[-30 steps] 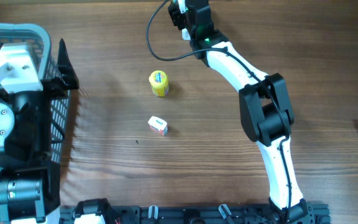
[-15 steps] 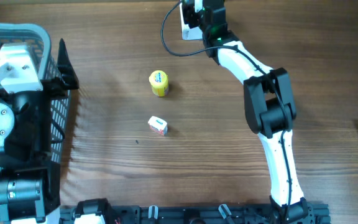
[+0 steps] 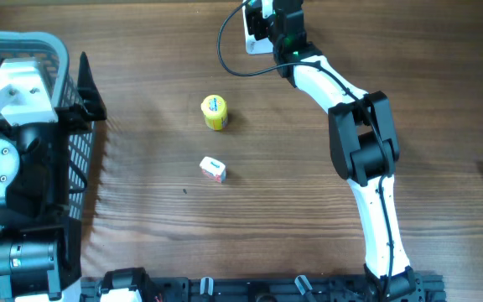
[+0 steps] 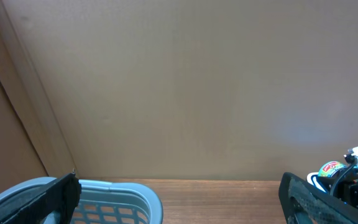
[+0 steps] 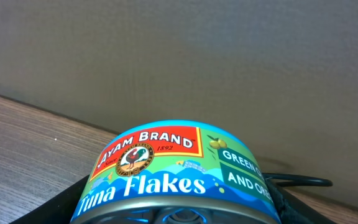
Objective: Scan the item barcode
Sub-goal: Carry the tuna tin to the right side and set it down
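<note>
Teal tuna can (image 5: 166, 177) sits clamped in the right claw (image 5: 179, 214) at 12 o'clock. Left claw (image 4: 179, 199), at 9 o'clock, hangs released.

Likely shop-checkout mock-up: basket (image 3: 23, 38), tuna can (image 5: 173, 174), wood table (image 3: 141, 235).

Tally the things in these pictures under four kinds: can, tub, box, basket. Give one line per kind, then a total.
can: 1
tub: 1
box: 1
basket: 1
Total: 4
</note>
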Robot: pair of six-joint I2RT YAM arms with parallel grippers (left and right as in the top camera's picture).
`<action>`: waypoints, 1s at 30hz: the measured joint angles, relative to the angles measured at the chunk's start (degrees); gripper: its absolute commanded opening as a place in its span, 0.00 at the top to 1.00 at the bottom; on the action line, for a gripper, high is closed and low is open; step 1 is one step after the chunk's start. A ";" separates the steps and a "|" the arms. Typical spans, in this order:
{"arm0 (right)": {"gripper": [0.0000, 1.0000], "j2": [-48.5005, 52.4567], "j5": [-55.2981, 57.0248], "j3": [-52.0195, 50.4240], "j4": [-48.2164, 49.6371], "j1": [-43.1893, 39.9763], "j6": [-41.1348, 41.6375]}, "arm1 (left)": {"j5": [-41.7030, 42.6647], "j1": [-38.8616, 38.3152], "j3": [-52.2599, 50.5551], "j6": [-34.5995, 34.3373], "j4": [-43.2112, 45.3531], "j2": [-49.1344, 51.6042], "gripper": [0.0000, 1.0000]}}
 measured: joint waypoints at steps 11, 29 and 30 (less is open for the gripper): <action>0.50 -20.94 7.69 0.42 -23.67 1.42 -2.12 | 0.00 0.00 0.00 0.00 1.01 0.02 0.00; 0.47 -29.66 6.49 -21.05 -67.32 -48.85 16.79 | 0.02 0.00 -0.11 -0.02 1.25 0.00 0.00; 0.47 -29.64 6.38 -23.52 -65.29 -51.25 16.79 | 0.02 0.00 -0.11 -0.02 1.31 0.00 0.00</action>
